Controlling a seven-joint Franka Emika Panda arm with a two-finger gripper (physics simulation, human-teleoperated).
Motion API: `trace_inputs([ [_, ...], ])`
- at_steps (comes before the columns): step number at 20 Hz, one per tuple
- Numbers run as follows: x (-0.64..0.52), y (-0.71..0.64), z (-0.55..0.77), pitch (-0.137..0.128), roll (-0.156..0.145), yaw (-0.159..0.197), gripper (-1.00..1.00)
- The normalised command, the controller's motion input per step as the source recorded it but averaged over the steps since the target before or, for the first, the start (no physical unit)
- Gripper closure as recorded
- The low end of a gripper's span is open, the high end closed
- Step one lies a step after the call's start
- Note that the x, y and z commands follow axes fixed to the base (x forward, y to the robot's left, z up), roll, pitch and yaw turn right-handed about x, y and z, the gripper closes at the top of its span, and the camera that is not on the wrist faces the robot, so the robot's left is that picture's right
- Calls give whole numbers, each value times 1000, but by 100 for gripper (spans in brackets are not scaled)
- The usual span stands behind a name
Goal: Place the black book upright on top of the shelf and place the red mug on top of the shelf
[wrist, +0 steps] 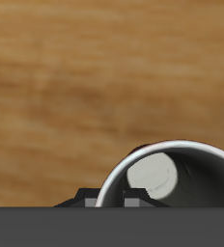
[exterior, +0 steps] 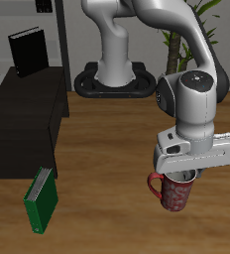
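Gripper (exterior: 185, 176) down at red mug (exterior: 173, 191) rim, jaws clamped on it; black book (exterior: 28, 51) upright atop shelf (exterior: 26, 124).

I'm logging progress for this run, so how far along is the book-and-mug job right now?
Done: the black book stands upright on top of the shelf. In hand: the end effector sits right at the rim of the red mug, which is on the table; the wrist view looks down into the mug's pale inside, though whether the grip has closed is unclear. Left: carrying the mug onto the shelf top.
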Motion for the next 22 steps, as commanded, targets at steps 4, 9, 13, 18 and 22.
trace_inputs([
  [4,-41,-170,98,-20,-26,6,100],
  [9,-257,-358,324,-39,-43,-30,100],
  [13,-561,-312,560,-71,29,-46,100],
  [18,-662,-362,668,-155,-1,16,100],
  [22,-500,-244,561,-91,22,-44,100],
])
